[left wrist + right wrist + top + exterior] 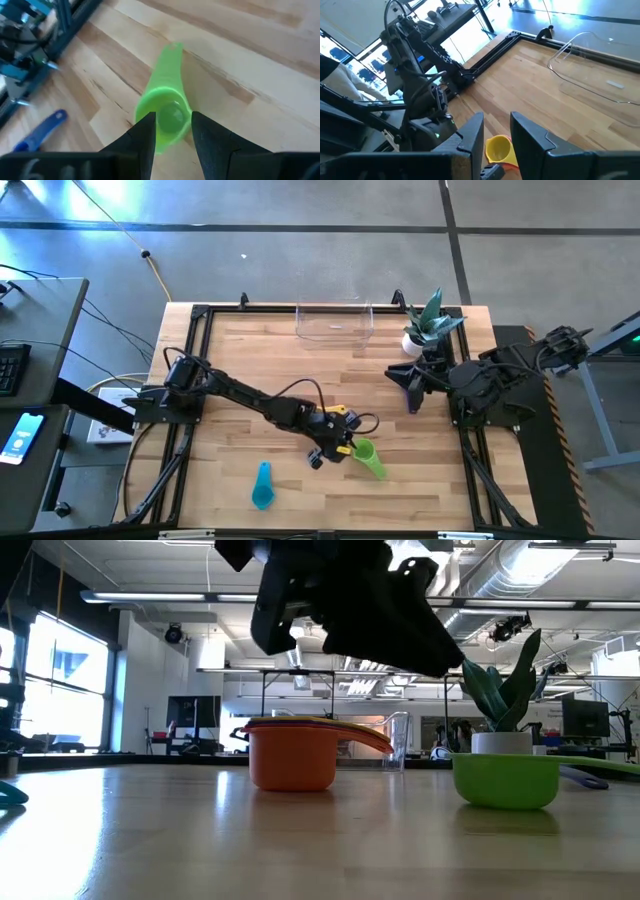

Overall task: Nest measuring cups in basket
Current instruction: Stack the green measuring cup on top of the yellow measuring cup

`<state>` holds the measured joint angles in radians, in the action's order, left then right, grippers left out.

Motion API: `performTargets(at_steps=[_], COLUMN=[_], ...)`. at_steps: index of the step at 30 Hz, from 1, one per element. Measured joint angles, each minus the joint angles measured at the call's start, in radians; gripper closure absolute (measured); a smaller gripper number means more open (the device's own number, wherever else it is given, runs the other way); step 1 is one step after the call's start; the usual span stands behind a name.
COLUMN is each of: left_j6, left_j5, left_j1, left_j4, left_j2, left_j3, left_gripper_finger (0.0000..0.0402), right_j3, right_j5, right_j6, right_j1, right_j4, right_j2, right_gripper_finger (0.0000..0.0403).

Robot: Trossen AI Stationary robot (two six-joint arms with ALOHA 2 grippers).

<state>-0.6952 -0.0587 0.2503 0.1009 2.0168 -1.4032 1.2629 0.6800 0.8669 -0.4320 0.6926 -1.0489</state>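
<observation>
Green cup (167, 117) lying on the table (250, 360), bowl between the spread fingers of the left gripper (170, 132), handle pointing away. Approach step, judging by that: calls for lowering and closing on the bowl. Right gripper (496, 131) spread too, waiting apart; basket (334, 321) well beyond.

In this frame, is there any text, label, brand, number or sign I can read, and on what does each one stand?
None can be read in any view.
Left gripper: faint marks on the dark housing in the left wrist view, too blurred to read.
Phone: lit screen on the side desk, too small to read.
Green measuring cup, teal measuring cup, basket: no legible marking.
</observation>
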Motion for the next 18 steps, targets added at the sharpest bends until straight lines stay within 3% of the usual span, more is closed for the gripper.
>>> performTargets(at_steps=[18], left_j6=[-0.049], left_j5=[0.017], left_j1=[-0.001], left_j4=[-0.068], left_j2=[0.071], left_j3=[0.000], left_gripper_finger=[0.0284], right_j3=[-0.002], right_j5=[-0.002], right_j6=[0.039], right_j1=[0.000], right_j4=[0.017], right_j2=[-0.080], right_gripper_finger=[0.0316])
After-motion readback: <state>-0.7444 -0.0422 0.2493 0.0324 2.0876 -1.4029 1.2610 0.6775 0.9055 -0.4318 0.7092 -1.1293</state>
